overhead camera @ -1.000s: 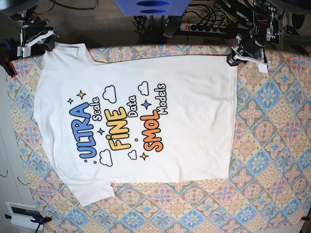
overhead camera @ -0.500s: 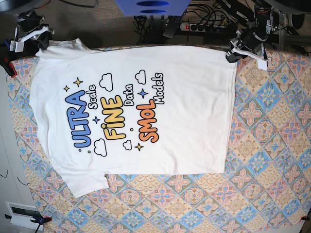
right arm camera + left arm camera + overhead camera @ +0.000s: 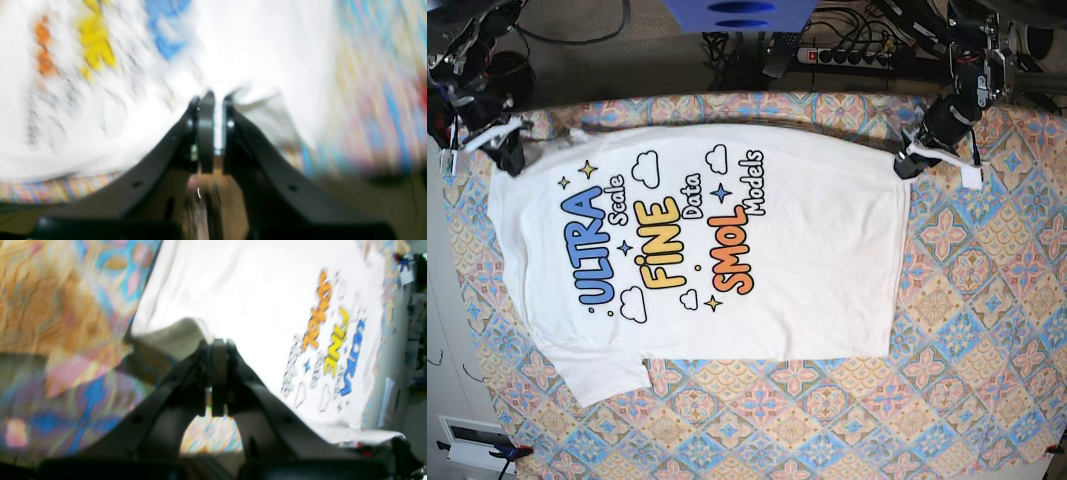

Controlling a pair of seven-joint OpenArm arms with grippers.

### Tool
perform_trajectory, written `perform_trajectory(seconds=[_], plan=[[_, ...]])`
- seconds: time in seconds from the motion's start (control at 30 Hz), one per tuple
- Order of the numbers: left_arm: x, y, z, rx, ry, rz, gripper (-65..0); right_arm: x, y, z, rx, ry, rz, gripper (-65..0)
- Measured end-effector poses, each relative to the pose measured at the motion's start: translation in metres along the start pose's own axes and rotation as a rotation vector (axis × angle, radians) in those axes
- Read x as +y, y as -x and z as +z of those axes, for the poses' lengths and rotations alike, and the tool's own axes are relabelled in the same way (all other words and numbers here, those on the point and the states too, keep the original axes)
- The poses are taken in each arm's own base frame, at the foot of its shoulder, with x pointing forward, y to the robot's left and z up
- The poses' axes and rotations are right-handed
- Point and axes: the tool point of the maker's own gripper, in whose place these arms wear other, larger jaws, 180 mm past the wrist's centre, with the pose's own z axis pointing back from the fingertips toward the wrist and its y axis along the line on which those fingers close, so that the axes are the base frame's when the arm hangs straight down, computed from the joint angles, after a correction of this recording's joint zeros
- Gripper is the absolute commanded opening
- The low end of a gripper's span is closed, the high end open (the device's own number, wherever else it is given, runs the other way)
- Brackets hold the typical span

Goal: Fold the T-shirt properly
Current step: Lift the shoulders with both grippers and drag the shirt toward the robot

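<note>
On a tabletop covered by a patterned cloth [image 3: 967,300] of blue, orange and pink tiles, the T-shirt [image 3: 827,250] is laid print side up, collar end toward the base view's left and hem toward its right. Beyond the far table edge, a power strip [image 3: 842,55] with cables, a blue object [image 3: 739,14] at the top of the picture and grey floor are recorded. At the near left corner, a white box [image 3: 472,440] is seen beside the table.

From the base view, the whole garment and both arms are shown: the left gripper [image 3: 905,162] at the far hem corner, the right gripper [image 3: 499,150] at the far shoulder corner. From the left wrist view, the left gripper [image 3: 213,350] is shown pinched on a raised fold of white cloth, with the orange, yellow and blue lettering beyond. The right wrist view is heavily blurred; the right gripper [image 3: 211,100] is seen with its fingers nearly together and white fabric between them.

The held corners are partly hidden by the gripper fingers.
</note>
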Motion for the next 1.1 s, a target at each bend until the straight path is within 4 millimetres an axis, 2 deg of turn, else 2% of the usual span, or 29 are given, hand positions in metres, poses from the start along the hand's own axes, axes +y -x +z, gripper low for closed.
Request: perform_trajectory(seconds=[0.13,0.23,0.3,0.33,0.4,0.5,0.6,0.73,0.83,1.0,1.1], plan=[[0.001,-0.005,-0.015,-0.016,0.001,0.038,-65.0,-0.007,0.0,-0.012,0.074,0.051,0.058,-64.8],[0.009,-0.001,-0.025,0.004,-0.017,0.067,-65.0,-0.006,-0.021,-0.027,0.053,0.066,0.098,-64.8],[0.011,-0.007,-0.034,-0.001,-0.027,0.073,-65.0,-0.003,-0.037,-0.035,0.025,0.07,0.114,-64.8],[0.005,-0.013,-0.038,-0.012,-0.01,0.069,-65.0,-0.003,-0.039,-0.038,0.025,0.07,0.113,-64.8],[0.001,-0.022,-0.044,-0.027,0.007,0.071,-65.0,-0.005,-0.037,-0.043,0.037,0.071,0.102,-64.8],[0.004,-0.024,-0.051,-0.023,0.0,0.092,-65.0,-0.008,-0.03,-0.054,0.071,0.069,0.065,-64.8],[0.01,-0.023,-0.059,-0.008,-0.022,0.105,-65.0,-0.002,-0.041,-0.07,0.042,0.032,0.022,-64.8],[0.002,-0.037,-0.062,-0.037,0.002,0.095,-65.0,0.0,-0.036,-0.081,0.048,0.011,-0.019,-64.8],[0.002,-0.037,-0.065,-0.036,0.004,0.102,-65.0,-0.001,-0.03,-0.09,0.074,0.005,-0.056,-64.8],[0.009,-0.04,-0.074,-0.029,-0.016,0.128,-65.0,0.012,-0.044,-0.111,0.038,-0.05,-0.106,-64.7],[0.013,-0.037,-0.074,-0.022,-0.026,0.134,-65.0,0.012,-0.04,-0.114,0.05,-0.055,-0.122,-63.5]])
